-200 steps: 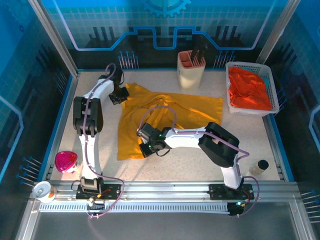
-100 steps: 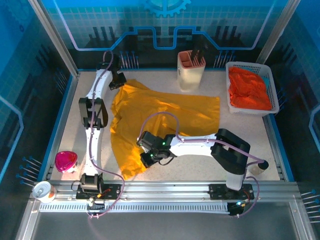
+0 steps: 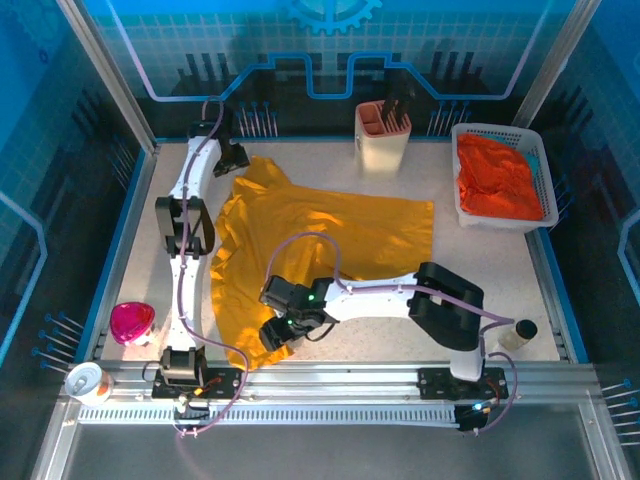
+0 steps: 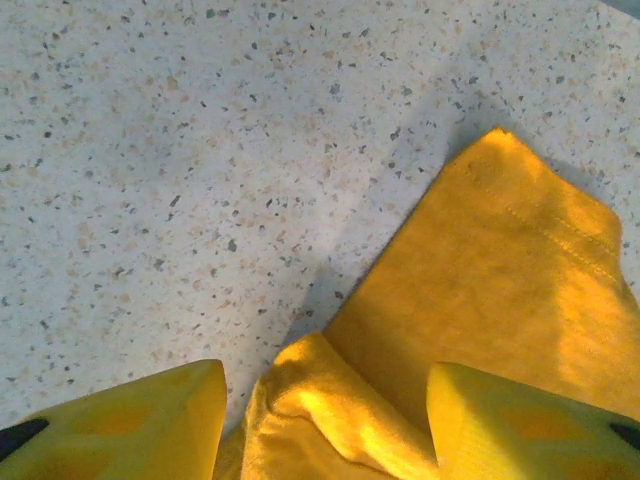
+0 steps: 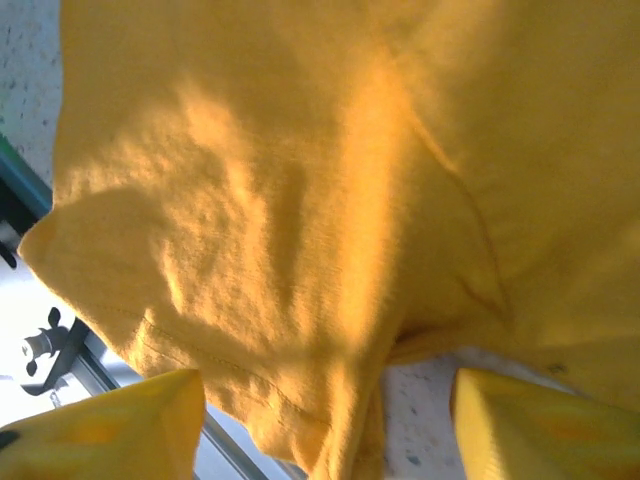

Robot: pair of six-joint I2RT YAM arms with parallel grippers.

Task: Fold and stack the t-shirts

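Observation:
The mustard-yellow t-shirt (image 3: 320, 240) lies spread across the middle of the table, stretched from back left to front. My left gripper (image 3: 232, 157) is at its back-left corner; its fingers (image 4: 150, 420) stand apart, and a bunched fold of the yellow shirt (image 4: 320, 400) lies between them with bare table showing beside it. My right gripper (image 3: 285, 330) is at the shirt's front edge, open, and the yellow cloth (image 5: 300, 200) hangs between its fingers (image 5: 540, 420). The orange-red t-shirt (image 3: 497, 178) lies crumpled in the white basket (image 3: 466, 215).
A cream holder (image 3: 383, 138) with dark utensils stands at the back centre. A pink object (image 3: 131, 322) and a white cup (image 3: 83, 381) sit at the front left. A small jar (image 3: 519, 331) is at the front right. The front rail (image 5: 40, 350) is close in front of the hem.
The left gripper moved back toward the far-left corner and the right gripper moved toward the front edge, drawing the yellow shirt out longer and shifting it left.

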